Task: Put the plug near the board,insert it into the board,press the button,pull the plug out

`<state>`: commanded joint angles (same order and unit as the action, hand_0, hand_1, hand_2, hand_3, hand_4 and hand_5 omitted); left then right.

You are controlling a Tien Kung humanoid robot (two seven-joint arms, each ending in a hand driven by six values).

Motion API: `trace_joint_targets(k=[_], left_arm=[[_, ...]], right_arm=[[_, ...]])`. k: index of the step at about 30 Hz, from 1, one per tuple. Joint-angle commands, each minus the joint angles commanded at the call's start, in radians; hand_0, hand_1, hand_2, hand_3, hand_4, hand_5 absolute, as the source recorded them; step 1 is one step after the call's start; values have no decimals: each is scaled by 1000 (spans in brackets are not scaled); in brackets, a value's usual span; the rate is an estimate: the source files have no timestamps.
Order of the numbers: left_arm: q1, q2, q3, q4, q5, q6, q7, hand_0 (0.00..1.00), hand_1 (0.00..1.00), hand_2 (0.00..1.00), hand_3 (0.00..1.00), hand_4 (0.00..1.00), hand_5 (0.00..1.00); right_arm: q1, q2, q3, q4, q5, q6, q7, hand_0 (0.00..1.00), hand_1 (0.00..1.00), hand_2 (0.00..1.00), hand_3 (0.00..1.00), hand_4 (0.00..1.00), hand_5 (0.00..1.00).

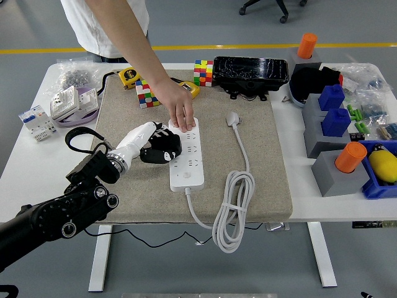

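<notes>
A white power strip [187, 162] lies lengthwise on the beige mat [260, 174], its round button [185, 176] at the near end. My left hand [159, 138] reaches in from the lower left, its dark fingers curled over a black plug [162, 151]. The plug sits against the strip's left edge, about halfway along it. A person's hand [181, 114] presses down on the strip's far end. The strip's own white plug [233, 118] and coiled cable [232, 208] lie to the right.
Cube puzzles [147, 93] and a yellow tape measure [129, 76] sit behind the strip. A black case [250, 73] stands at the mat's far edge. Grey and blue blocks with orange caps [338, 164] crowd the right side. Wall sockets [65, 102] lie at the far left.
</notes>
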<state>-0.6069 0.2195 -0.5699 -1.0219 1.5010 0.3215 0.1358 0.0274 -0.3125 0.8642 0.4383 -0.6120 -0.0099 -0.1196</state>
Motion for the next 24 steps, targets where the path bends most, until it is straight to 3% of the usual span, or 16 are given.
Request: trace_joint_targets(k=[7,16,24], left_arm=[[4,4,-4,-6,18,43,-50,400,433,464,508,575,2],[18,15,-43,-25,23,67,-113,398,440,466,511,592,2],[25,39,-66,69,31,61,-101,409,449,473,520,597,2]], right_arm=[[-1,-1,0,0,-1,0,0,676,684,689,593,930,523],[-2,0,-2,-1,-1,-2,5,676,683,689,593,930,524],[0,-2,-5,-1,0,-2,4,675,683,690,592,929,523]])
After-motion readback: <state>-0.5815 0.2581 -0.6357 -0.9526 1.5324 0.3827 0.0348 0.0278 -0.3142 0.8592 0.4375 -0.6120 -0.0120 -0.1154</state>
